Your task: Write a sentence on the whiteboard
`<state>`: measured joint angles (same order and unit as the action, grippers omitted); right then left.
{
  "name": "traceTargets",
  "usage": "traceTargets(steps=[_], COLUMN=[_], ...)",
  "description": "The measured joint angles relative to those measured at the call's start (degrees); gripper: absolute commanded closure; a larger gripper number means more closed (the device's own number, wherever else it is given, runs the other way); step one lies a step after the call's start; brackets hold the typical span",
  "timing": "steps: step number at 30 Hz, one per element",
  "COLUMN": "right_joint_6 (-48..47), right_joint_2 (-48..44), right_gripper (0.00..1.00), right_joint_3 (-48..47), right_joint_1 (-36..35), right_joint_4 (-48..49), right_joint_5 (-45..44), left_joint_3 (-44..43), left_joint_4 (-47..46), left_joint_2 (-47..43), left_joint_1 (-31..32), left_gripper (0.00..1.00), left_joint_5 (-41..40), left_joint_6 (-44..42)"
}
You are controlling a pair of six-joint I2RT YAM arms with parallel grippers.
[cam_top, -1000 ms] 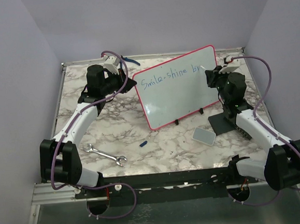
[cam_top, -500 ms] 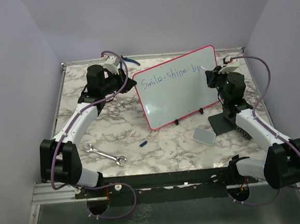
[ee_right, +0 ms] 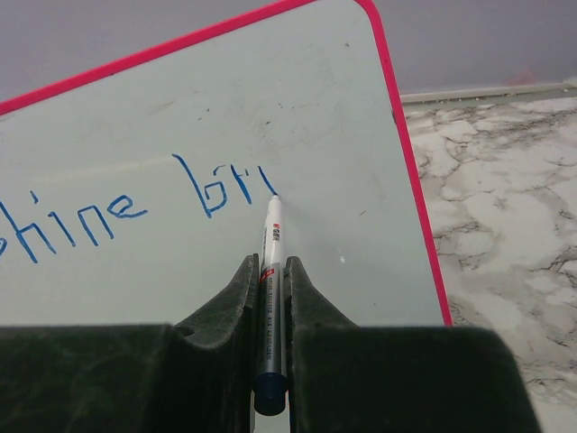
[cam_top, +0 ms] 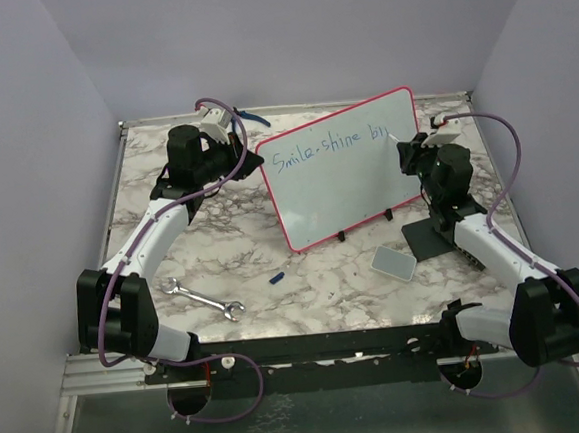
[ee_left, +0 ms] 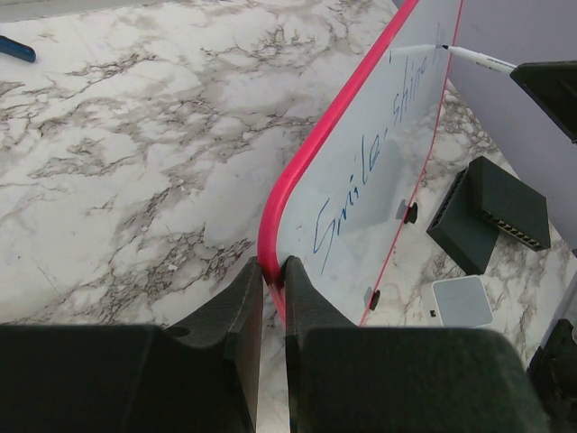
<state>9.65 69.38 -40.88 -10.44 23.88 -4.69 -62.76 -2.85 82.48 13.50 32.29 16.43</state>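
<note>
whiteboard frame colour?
Red-pink. The whiteboard frame shows best in the left wrist view, running along the near edge.

Your top view looks down from high behind; both wrist views sit close, facing the same whiteboard.

The work surface is a marble-patterned table with grey veining, enclosed by plain lilac walls. A metal rail runs along the bottom edge of the top view.

Loose items on the table:
- Silver open-ended wrench, lower left of centre, lying flat and diagonal.
- Small blue cap, near centre, just right of and above the wrench, apart from it.
- Grey rectangular pad, lower right of centre, lying flat.
- Black slotted block, just beside the pad, on its upper right.
- Blue-handled pliers-like tool, top centre-left, at the table's far edge; its type cannot be told.
</note>
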Motion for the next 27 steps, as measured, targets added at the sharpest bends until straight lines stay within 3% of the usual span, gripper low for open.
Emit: traceTargets(steps=[13,27], right_joint_6=[0.4,0.3], right_joint_2=[-4.2,-0.7], right_gripper=[0.99,0.99], right_joint_3=[0.0,-2.1], right_joint_1=[0.0,0.0], right_joint_4=[-0.2,0.5], right_joint_5=[1.6,2.4], left_joint_3=[0.0,0.0], left_joint_4=[0.2,0.2], left_joint_2=[0.0,0.0], left_joint_1=[0.0,0.0], left_gripper=[1.0,1.0], left_joint_5=[0.0,0.0], left_joint_6=[0.0,0.0])
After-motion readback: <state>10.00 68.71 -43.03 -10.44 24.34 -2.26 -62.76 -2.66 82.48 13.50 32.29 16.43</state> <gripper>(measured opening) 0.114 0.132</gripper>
